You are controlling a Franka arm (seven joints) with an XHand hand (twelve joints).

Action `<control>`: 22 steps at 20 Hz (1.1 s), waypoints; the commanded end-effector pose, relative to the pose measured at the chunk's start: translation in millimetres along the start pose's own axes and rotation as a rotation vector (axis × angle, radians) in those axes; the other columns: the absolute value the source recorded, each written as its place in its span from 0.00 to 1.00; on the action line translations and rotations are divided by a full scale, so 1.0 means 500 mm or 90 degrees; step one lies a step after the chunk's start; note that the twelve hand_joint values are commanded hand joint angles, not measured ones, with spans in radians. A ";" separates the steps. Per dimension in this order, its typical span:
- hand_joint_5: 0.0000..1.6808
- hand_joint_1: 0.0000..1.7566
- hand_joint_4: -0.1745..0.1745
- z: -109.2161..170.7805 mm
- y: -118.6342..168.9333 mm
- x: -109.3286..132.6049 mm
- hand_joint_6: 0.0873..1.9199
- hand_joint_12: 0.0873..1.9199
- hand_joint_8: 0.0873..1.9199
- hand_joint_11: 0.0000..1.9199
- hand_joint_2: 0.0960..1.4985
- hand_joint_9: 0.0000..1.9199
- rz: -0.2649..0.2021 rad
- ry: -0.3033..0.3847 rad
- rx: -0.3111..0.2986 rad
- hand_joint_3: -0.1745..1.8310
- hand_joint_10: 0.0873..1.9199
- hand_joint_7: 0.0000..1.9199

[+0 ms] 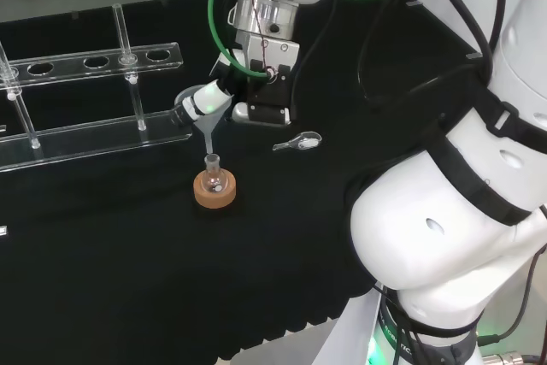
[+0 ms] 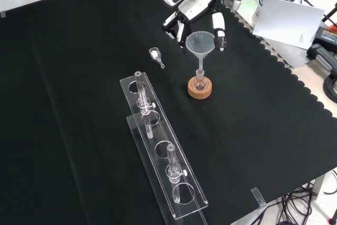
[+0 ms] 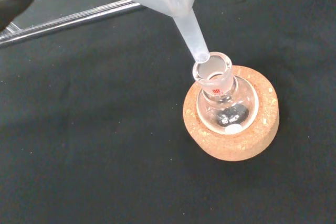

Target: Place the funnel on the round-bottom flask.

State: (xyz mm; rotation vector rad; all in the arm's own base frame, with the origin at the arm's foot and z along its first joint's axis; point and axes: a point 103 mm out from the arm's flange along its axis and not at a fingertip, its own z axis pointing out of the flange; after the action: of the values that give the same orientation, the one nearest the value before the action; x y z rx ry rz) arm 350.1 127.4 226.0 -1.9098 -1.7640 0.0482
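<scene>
While the hand (image 2: 196,11) grasps the funnel (image 2: 200,43) by its cone, the stem tip sits at the round-bottom flask (image 3: 224,103) mouth, on its cork ring (image 3: 231,142). Insertion step; next: straighten, lower, release.

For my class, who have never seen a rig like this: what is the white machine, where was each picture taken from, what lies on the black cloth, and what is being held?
The white machine is a robot arm ending in a black and white hand. One picture looks over the arm from behind, one looks down from the front, one sits at the wrist. On the cloth stand a round-bottom flask on a cork ring, a clear tube rack and a small scoop. The hand holds a clear funnel, its stem tip at the flask's mouth, not yet seated.
</scene>
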 end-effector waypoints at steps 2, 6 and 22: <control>0.68 0.61 1.00 0.010 -0.004 -0.013 0.44 0.82 0.29 0.01 0.43 0.63 0.016 0.018 0.000 0.43 0.02 0.75; 0.68 0.61 1.00 0.020 -0.002 -0.008 0.44 0.82 0.29 0.01 0.43 0.63 0.010 0.019 0.005 0.43 0.02 0.75; 0.68 0.61 1.00 0.015 0.028 -0.017 0.44 0.82 0.29 0.00 0.43 0.62 -0.004 0.012 0.004 0.43 0.02 0.75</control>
State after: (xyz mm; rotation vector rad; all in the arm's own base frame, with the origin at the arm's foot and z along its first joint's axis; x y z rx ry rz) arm 356.8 126.3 211.2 -1.8918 -1.7554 0.0328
